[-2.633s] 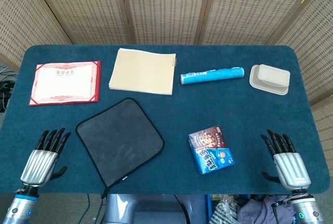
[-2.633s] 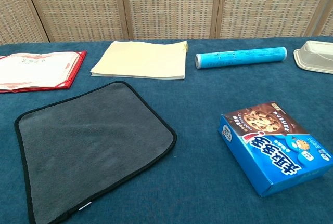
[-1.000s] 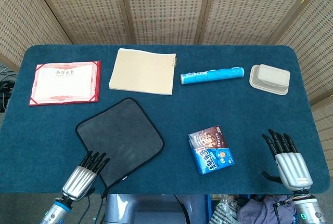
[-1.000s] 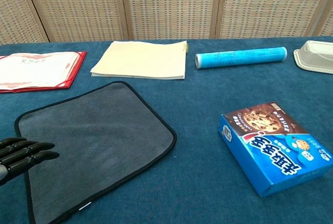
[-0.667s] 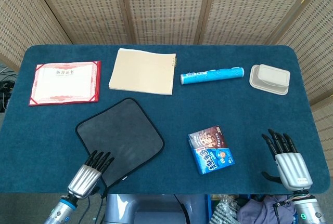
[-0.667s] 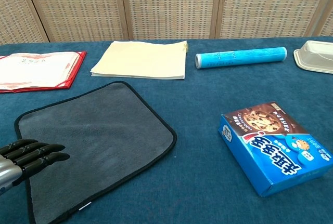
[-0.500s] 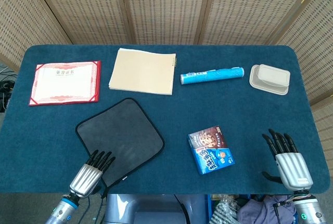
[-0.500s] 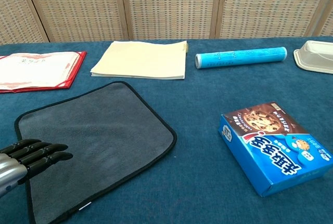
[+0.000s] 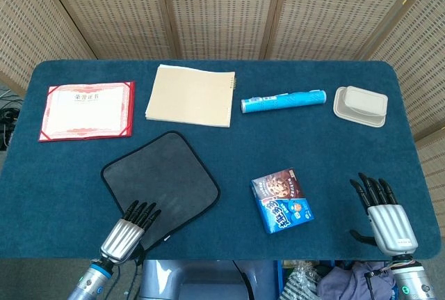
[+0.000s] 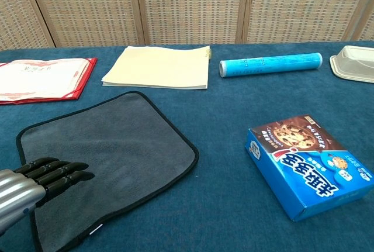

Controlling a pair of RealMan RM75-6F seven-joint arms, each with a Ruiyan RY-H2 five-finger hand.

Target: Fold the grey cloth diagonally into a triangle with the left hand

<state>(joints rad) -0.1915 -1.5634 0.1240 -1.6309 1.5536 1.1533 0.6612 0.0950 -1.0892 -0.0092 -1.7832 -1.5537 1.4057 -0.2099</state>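
Note:
A grey cloth point(image 9: 158, 187) point(image 10: 102, 154) with black edging lies flat and unfolded on the blue table, turned like a diamond near the front left. My left hand point(image 9: 128, 232) point(image 10: 36, 183) hovers over the cloth's near corner, fingers stretched forward and holding nothing. In the chest view its dark fingertips point(image 10: 73, 173) reach over the grey surface. Whether they touch the cloth I cannot tell. My right hand point(image 9: 384, 215) is held open above the front right of the table, far from the cloth, with fingers spread.
A blue cookie box point(image 9: 281, 200) point(image 10: 308, 165) lies right of the cloth. Behind are a red certificate folder point(image 9: 87, 111), a beige notebook point(image 9: 190, 95), a blue tube point(image 9: 283, 100) and a white lidded tray point(image 9: 360, 104). The table's front edge point(image 9: 222, 256) runs just below my hands.
My left hand has moved down and rightward from above the table's front left corner until its fingers lie over the cloth's near corner. The cloth and my right hand have not moved.

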